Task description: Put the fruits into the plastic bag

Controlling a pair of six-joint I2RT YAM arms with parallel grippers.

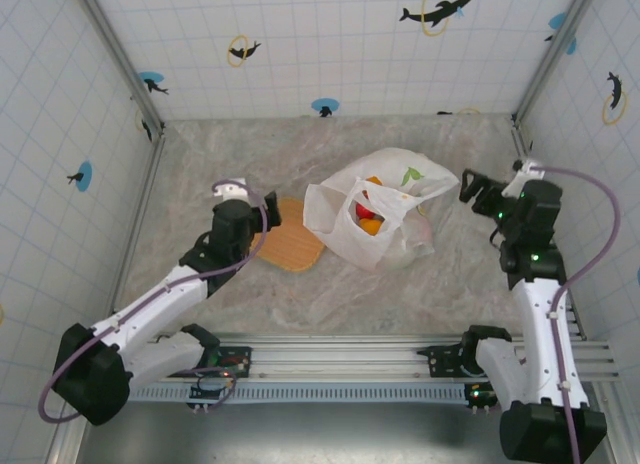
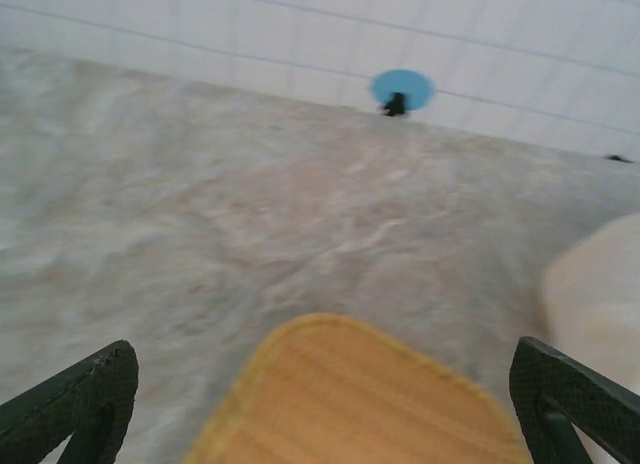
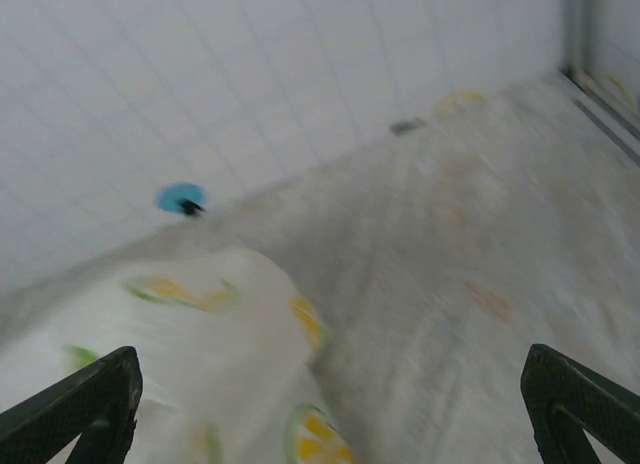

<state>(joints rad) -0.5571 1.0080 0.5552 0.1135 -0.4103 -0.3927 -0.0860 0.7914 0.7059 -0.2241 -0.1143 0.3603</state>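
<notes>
The plastic bag (image 1: 385, 199), translucent white with lemon-slice and leaf print, lies crumpled on the marble-patterned table (image 1: 250, 154) slightly right of centre, its mouth facing the near edge. Fruits are visible inside it through the opening: an orange fruit (image 1: 371, 226) with a red fruit (image 1: 364, 210) touching it just behind. Further fruits in the bag cannot be counted through the plastic. A tan woven mat (image 1: 292, 248) lies flat just left of the bag, its right edge at or under the bag's corner. The left gripper (image 1: 233, 192) is over the mat's far-left edge. In the left wrist view its two dark fingers (image 2: 85, 399) stand wide apart with nothing between them but the mat (image 2: 350, 394) below. The right gripper (image 1: 472, 187) sits just right of the bag and apart from it. In the right wrist view its fingers (image 3: 90, 404) are likewise spread wide and hold nothing, with the bag (image 3: 200, 364) blurred below and to the left. Tiled walls (image 1: 330, 44) with dolphin decals enclose the table.
</notes>
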